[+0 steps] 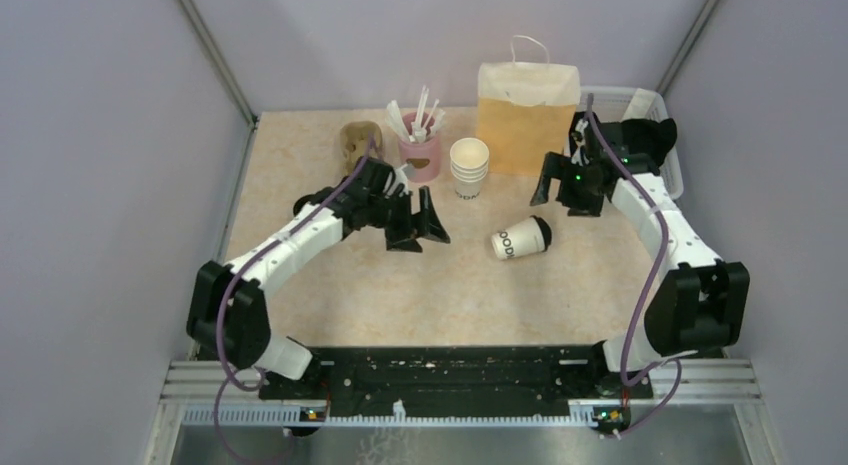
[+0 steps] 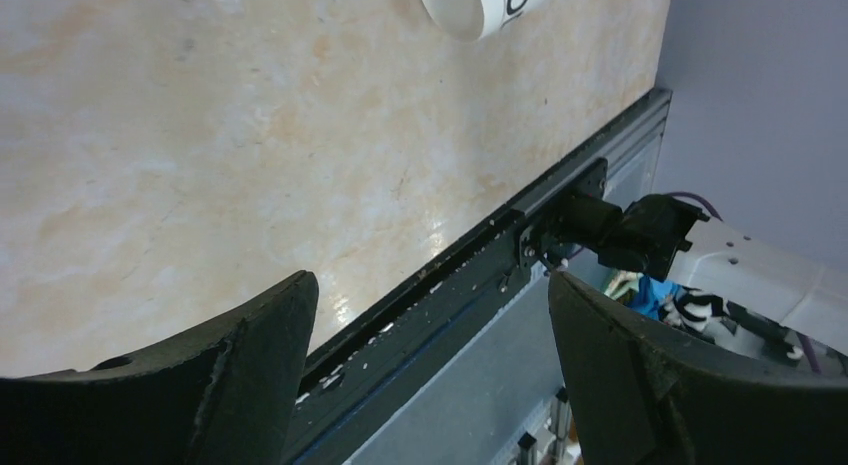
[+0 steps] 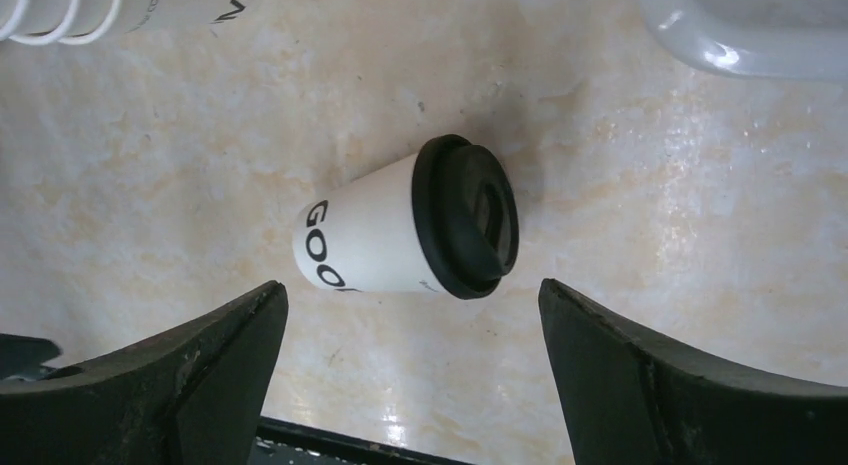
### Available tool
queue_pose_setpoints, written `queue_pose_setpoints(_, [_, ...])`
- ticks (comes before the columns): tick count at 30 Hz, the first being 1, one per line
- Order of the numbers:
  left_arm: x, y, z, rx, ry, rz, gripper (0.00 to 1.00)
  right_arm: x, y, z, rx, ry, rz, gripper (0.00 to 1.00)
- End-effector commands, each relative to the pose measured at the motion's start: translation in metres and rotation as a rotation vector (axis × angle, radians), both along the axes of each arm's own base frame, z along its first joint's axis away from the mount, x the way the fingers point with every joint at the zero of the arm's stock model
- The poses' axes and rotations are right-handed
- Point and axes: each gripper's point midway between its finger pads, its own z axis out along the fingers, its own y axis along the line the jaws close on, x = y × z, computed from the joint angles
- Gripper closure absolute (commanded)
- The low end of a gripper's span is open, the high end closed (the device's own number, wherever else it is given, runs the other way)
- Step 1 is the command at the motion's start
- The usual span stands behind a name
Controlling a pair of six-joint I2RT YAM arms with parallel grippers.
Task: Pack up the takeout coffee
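Top view: 1 takeout coffee cup [image 1: 520, 238] lies on its side on the desk [image 1: 400, 295], lid toward the right arm. It sits in front of the paper bag [image 1: 527, 120] and apart from both arms. I can find only this 1 lidded cup; the bag's inside is hidden from me.

Left gripper [image 1: 420, 233]: fingers spread wide and holding nothing, to the left of the cup. In the left wrist view [image 2: 430, 295] I see only the cup's base [image 2: 470, 10], cut off by the top edge.

Right gripper [image 1: 567, 188]: fingers also wide apart and empty, above the cup. In the right wrist view [image 3: 410, 305] the cup [image 3: 400, 235] lies between the 2 finger tips but beyond them, untouched. Its lettering curls out of sight after "GOO".

The stack of lidless cups [image 1: 469, 167] stands left of the bag and is cropped at the right wrist view's top corner [image 3: 60, 10]. The white basket [image 1: 650, 115] is half hidden behind the right arm. I cannot identify the brown object [image 1: 357, 140] beside the pink holder [image 1: 421, 150].
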Motion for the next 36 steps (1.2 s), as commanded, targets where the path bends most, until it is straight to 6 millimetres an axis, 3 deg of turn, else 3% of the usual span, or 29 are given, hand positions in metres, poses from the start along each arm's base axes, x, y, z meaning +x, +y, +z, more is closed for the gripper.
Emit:
queue_pose_setpoints(1, [-0.006, -0.051, 0.000, -0.134, 0.021, -0.137, 0.12, 0.007, -0.002, 0.006, 0.159, -0.093, 0.016, 0.07])
queue_pose_setpoints(8, [-0.010, -0.119, -0.028, -0.200, 0.095, -0.227, 0.28, 0.001, -0.002, -0.034, 0.254, -0.047, 0.024, 0.22])
queue_pose_setpoints(13, [-0.007, -0.149, -0.047, -0.246, 0.151, -0.211, 0.34, -0.004, -0.005, -0.053, 0.228, -0.045, 0.046, 0.25])
queue_pose_setpoints(17, [0.001, -0.161, -0.070, -0.254, 0.199, -0.189, 0.38, -0.006, -0.010, -0.065, 0.194, -0.030, 0.047, 0.26])
queue_pose_setpoints(20, [0.004, -0.166, -0.085, -0.262, 0.242, -0.169, 0.42, -0.009, -0.012, -0.067, 0.181, -0.012, 0.041, 0.37])
queue_pose_setpoints(25, [0.012, -0.174, -0.095, -0.275, 0.261, -0.150, 0.47, -0.022, -0.001, -0.059, 0.210, 0.003, 0.057, 0.50])
queue_pose_setpoints(33, [0.009, -0.172, -0.114, -0.251, 0.294, -0.139, 0.54, -0.039, 0.023, -0.030, 0.234, -0.018, 0.069, 0.51])
queue_pose_setpoints(34, [0.008, -0.170, -0.115, -0.249, 0.295, -0.139, 0.55, -0.038, 0.019, -0.028, 0.214, -0.028, 0.051, 0.51])
queue_pose_setpoints(36, [0.006, -0.167, -0.114, -0.235, 0.282, -0.144, 0.52, -0.039, -0.013, -0.029, 0.063, 0.009, -0.061, 0.42])
